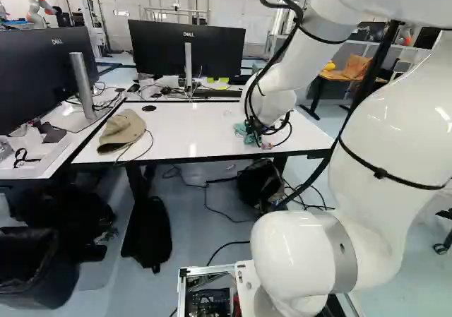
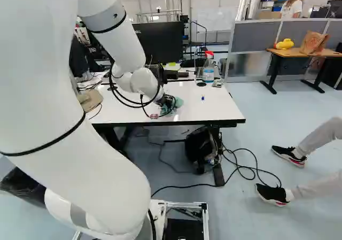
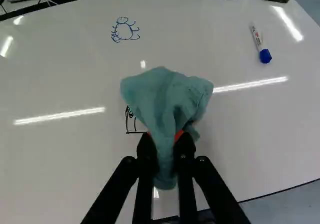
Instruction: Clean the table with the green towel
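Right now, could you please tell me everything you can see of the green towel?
The towel is a plain, teal-green cloth that looks soft and thin. It is crumpled: narrow where the gripper pinches it from both sides, fanned wider in folds ahead of the fingers, with an end reaching back between them. It is at the white table, partly hiding a black drawing. How much of it touches the tabletop, I cannot tell.

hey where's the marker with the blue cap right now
In the right base view, the marker lies on the tabletop, right of the green towel and nearer than the spray bottle.
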